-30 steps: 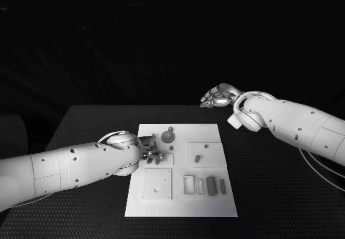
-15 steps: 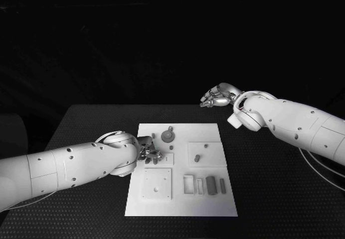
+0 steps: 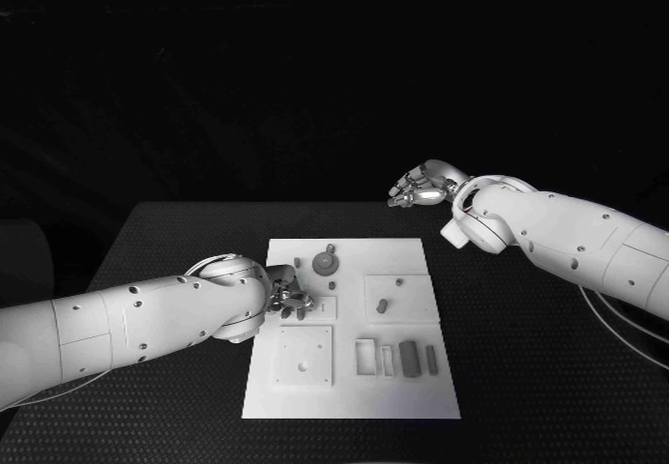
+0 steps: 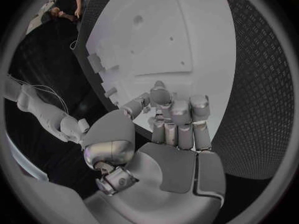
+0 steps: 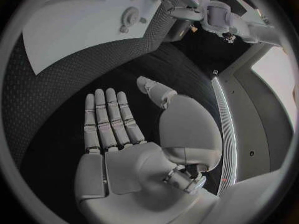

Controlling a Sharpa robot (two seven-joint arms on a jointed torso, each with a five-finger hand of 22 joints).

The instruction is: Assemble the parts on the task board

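Since a second ago we see the left hand (image 3: 292, 299) drawn slightly back toward the board's left edge; the right hand (image 3: 422, 187) has not moved. We find the left hand low over the task board (image 3: 419, 387) beside a small square plate, fingers curled in — whether anything sits between them we cannot tell. In the left wrist view its fingers (image 4: 179, 115) bend over the white board (image 4: 206, 45). We note the right hand raised beyond the board's far right corner, over the black table (image 3: 167, 242), fingers straight and side by side, holding nothing (image 5: 118, 129). Grey parts lie on the board: a round piece (image 3: 327, 263) near the far edge, bars (image 3: 410, 359) at the near right.
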